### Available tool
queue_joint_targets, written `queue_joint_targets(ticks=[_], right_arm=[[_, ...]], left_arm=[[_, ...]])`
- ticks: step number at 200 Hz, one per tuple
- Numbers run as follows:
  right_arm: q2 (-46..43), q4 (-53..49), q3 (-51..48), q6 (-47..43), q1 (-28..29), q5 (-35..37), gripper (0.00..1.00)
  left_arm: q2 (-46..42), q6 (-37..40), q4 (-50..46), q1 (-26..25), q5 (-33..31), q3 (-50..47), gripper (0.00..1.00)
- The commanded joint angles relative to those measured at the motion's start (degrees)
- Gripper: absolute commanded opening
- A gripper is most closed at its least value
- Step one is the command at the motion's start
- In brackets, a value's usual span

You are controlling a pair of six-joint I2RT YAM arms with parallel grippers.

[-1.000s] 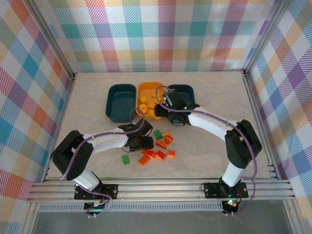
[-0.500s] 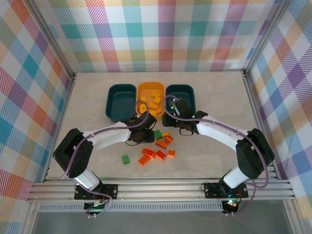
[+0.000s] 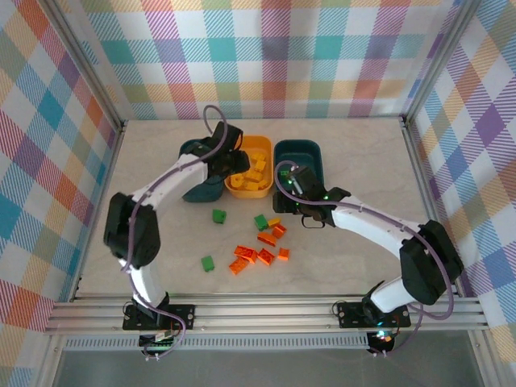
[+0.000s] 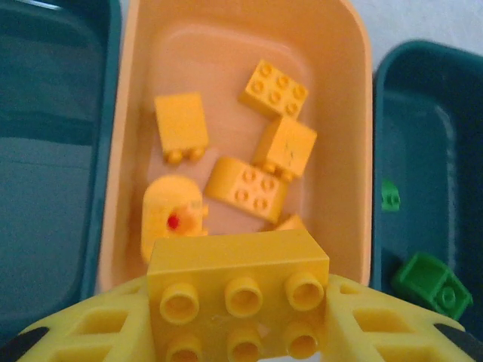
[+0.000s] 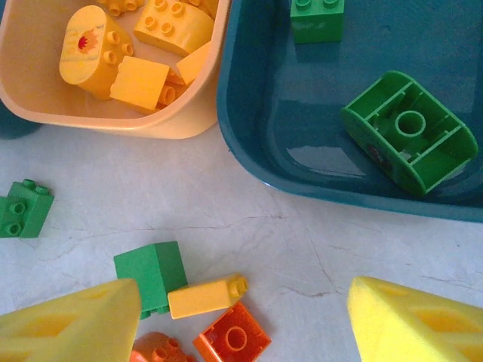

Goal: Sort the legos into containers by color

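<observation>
My left gripper is shut on a yellow six-stud lego, hanging over the near end of the yellow-orange container, which holds several yellow legos. From above, that gripper is at the yellow container's left edge. My right gripper is open and empty above the table, with a green lego, a small yellow one and an orange one under it. The right teal container holds two green legos.
The left teal container is partly covered by my left arm. Loose on the table are green legos and an orange cluster. The right gripper hovers just in front of the right teal container.
The left gripper closed on the yellow lego at the pile and swung back to the yellow container. The right arm pulled back from the containers toward the pile.
</observation>
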Motion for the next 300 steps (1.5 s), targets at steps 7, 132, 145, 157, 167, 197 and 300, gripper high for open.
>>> queue_joint_targets(ticks=[7,132,145,157,167,197,300], right_arm=[[-2.85,-2.69,-1.3,-0.2,0.26,-0.36,0.73],[8.69,-8.8,4.66,-8.83,1.34,-10.63,0.57],[9.75,-8.59,4.78,-9.07,1.88,-11.05,0.57],[11.09,-8.44,5.46,-9.16,2.41,-11.63,0.57],[12.34,-8.18,6.25,-9.3,2.87,-12.21,0.57],[15.55,-8.37,8.57,-9.52,3.82,-12.52,0.58],[19.62,-12.58,11.16,-11.76,3.96,-2.52,0.57]], left_arm=[[9.16,2.18,-5.47,0.43,3.78,9.29,0.4],[0.17,1.03,-5.07,0.4,4.1,5.22,0.86],[-4.51,0.09,-2.99,0.38,3.94,-1.13,0.86],[-8.22,-0.92,-1.27,0.41,3.84,-6.47,0.86],[-10.84,-1.72,-0.22,0.4,3.75,-10.23,0.86],[-16.69,-2.64,0.92,0.43,3.37,-18.06,0.86],[-23.65,-2.23,0.53,0.41,2.31,-26.66,0.86]])
